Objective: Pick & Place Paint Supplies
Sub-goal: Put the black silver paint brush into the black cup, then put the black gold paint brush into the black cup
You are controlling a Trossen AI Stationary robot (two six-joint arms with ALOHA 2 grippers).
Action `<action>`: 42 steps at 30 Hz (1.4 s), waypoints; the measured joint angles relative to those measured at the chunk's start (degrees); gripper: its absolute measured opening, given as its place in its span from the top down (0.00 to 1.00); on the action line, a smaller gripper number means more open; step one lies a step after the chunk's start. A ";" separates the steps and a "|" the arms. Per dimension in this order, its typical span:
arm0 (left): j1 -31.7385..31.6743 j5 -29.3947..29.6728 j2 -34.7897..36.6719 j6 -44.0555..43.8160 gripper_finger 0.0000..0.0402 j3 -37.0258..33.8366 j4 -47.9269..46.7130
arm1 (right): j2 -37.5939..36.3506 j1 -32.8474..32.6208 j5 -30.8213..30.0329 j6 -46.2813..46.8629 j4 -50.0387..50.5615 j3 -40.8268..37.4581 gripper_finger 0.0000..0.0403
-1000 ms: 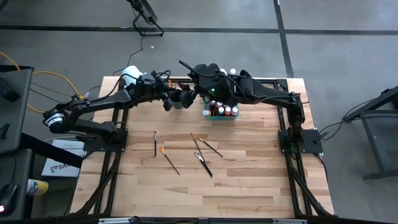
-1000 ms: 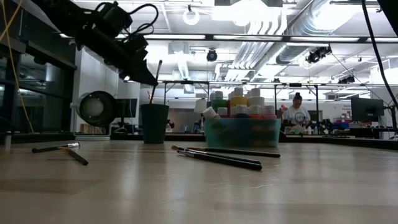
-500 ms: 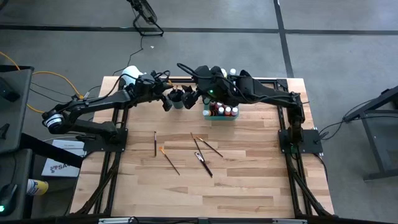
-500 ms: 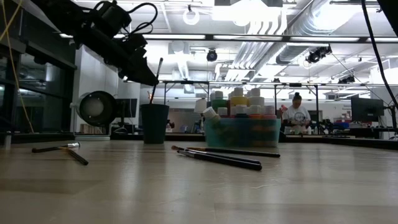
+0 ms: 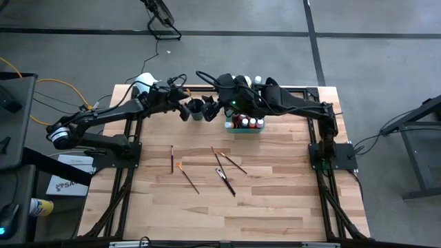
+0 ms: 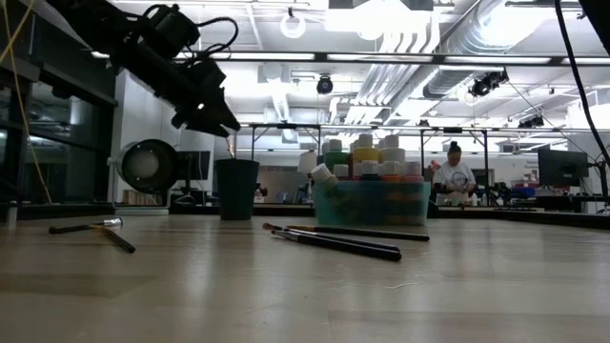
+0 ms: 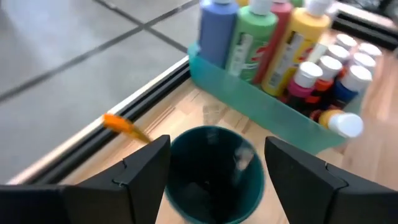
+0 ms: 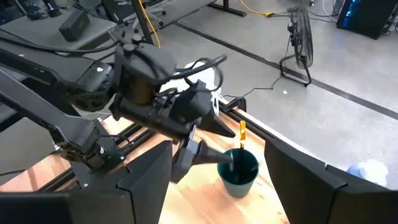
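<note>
Inside dark cup, orange-tipped paintbrush upright

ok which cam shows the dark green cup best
The left wrist view: it looks straight into the dark green cup beside the tray. The right wrist view shows it small, the low view side-on, and in the high view it shows between the two grippers.

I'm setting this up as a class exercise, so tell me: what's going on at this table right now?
Two robot arms are sorting paint supplies. The left gripper hovers open just above a dark green cup at the back of the table, with an orange-tipped paintbrush dropping into it. The right gripper waits open beside it, holding nothing. Next to the cup, a translucent green tray already holds many paint bottles. Several more brushes lie loose mid-table.
</note>
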State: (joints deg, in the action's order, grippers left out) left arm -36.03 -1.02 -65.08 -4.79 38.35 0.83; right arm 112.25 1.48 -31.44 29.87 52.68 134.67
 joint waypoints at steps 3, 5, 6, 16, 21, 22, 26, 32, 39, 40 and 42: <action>-2.12 -0.61 0.00 -3.44 0.36 0.00 -1.45 | 0.00 -0.11 0.02 0.10 0.00 0.00 0.38; -3.39 -1.02 -0.07 -3.82 0.36 0.00 -1.58 | 0.00 -0.11 0.02 0.10 -0.02 0.00 0.38; -3.91 -1.50 -0.07 -3.29 0.36 0.00 -1.33 | 0.00 -0.11 0.02 0.10 0.00 0.00 0.38; -7.75 -21.04 1.79 5.15 0.36 0.02 5.51 | 0.00 -0.09 1.24 7.11 11.98 0.00 0.38; -7.89 -22.10 7.52 9.35 0.36 0.02 4.99 | 0.37 -0.11 9.45 10.31 17.19 -1.35 0.38; -7.87 -22.30 8.91 10.23 0.36 0.02 4.97 | 0.50 -0.11 10.71 10.68 18.21 -2.02 0.38; -7.85 -22.52 13.92 12.09 0.36 0.07 4.62 | 1.48 -0.61 12.50 11.99 18.45 -6.70 0.38; -7.85 -22.55 18.93 13.99 0.36 0.07 0.48 | 2.31 -2.13 12.58 8.67 13.20 -16.43 0.38; -7.85 -22.56 20.63 14.17 0.36 0.07 -4.21 | 2.51 -4.45 12.39 7.35 -0.50 -30.50 0.38; -7.85 -22.56 20.63 14.20 0.36 0.07 -4.74 | 2.53 -4.80 12.39 7.32 -2.07 -32.51 0.38; -7.85 -22.53 20.63 14.31 0.36 0.07 -5.76 | 2.56 -5.35 12.40 7.42 -4.85 -35.84 0.39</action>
State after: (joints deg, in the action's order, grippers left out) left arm -43.88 -23.55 -44.45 9.52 38.41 -4.93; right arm 114.80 -3.87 -19.04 37.30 47.83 98.83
